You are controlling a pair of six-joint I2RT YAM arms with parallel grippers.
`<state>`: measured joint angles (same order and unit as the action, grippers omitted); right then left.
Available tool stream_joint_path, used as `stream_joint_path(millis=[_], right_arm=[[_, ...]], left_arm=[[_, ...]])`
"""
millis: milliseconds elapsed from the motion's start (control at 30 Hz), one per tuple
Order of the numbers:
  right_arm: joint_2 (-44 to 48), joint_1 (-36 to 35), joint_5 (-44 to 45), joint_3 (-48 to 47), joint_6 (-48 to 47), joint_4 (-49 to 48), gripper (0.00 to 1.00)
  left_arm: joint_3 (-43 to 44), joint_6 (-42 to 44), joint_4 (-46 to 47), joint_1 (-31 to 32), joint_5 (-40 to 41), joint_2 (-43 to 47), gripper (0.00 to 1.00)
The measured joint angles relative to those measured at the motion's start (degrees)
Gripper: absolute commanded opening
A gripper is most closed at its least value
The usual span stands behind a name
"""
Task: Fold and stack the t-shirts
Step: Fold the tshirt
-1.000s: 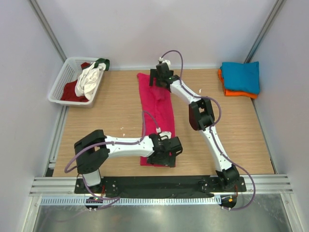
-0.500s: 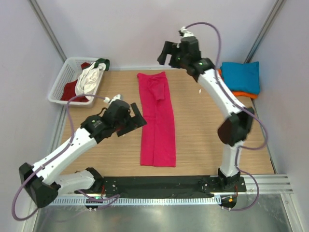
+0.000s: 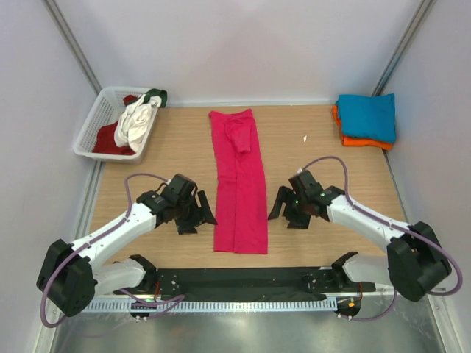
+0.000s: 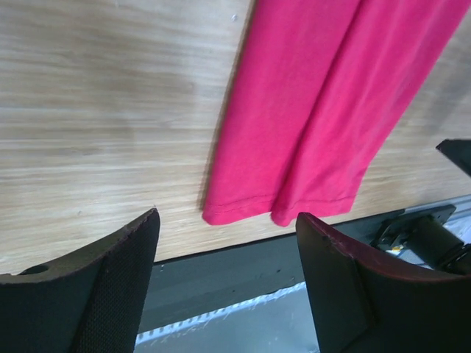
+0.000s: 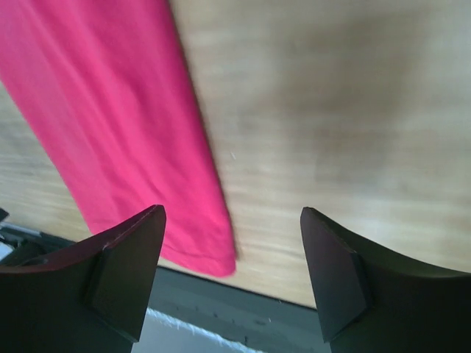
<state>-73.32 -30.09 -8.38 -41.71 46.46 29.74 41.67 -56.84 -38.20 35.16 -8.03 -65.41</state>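
Pink shirt (image 3: 239, 184): flat at the middle of the tabletop (image 3: 162, 154), folded lengthwise into a narrow strip running 12 to 6. The far end carries a small bunched lump. The near hem stops just short of the tabletop's 6 o'clock edge, and the left wrist view shows it as two lobes side by side.

Your left fingers (image 4: 110, 279): at 9 o'clock of the strip's near half, just beside the cloth. They are spread wide with nothing gripped. Ahead of them lie the pink hem and bare wood.

Your right fingers (image 5: 118, 272): at 3 o'clock of that same stretch, mirroring the left, just beside the cloth. They too are spread wide and empty. The right wrist view takes in the strip's long edge and near corner.

Both arms lie low, reaching in from 7 and 5 o'clock.

Teal shirt (image 3: 368, 114): folded, on top of a folded orange shirt (image 3: 353, 141), in the 2 o'clock corner, well apart from the pink one.

Basket (image 3: 88, 136): 10 o'clock corner. A white shirt (image 3: 136, 121) is crumpled on top, with a dark red shirt (image 3: 110, 140) under it and a green shirt (image 3: 157, 94) at the far rim.
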Motion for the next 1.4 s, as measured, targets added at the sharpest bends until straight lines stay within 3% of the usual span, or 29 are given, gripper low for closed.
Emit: stream_joint_path(millis=[200, 333, 500, 867, 1233, 1400], right_arm=[[9.03, -3.06, -2.23, 8.35, 7.58, -1.95, 0.74], [8.02, -5.77, -3.98, 8.98, 8.90, -5.22, 0.65], [4.76, -8.63, -5.49, 9.55, 9.07, -5.49, 0.62], [9.25, -12.04, -6.16, 15.82, 12.09, -4.52, 0.53], [4.76, -16.22, -6.91, 15.58, 13.73, -8.83, 0.49], [3.37, -16.35, -6.84, 15.19, 13.79, -9.84, 0.40]], left_arm=[[-5.35, -2.54, 2.89, 1.22, -2.05, 1.88, 0.70], [-7.21, -4.48, 5.31, 4.07, -1.79, 1.51, 0.69], [-9.40, -6.82, 8.02, 7.39, -0.70, 0.00, 0.68], [-9.57, -8.98, 12.87, 12.83, 0.59, -6.01, 0.60], [-9.73, -8.96, 15.04, 12.83, 0.68, -8.24, 0.41], [-10.47, -9.33, 15.52, 12.83, 0.68, -8.22, 0.22]])
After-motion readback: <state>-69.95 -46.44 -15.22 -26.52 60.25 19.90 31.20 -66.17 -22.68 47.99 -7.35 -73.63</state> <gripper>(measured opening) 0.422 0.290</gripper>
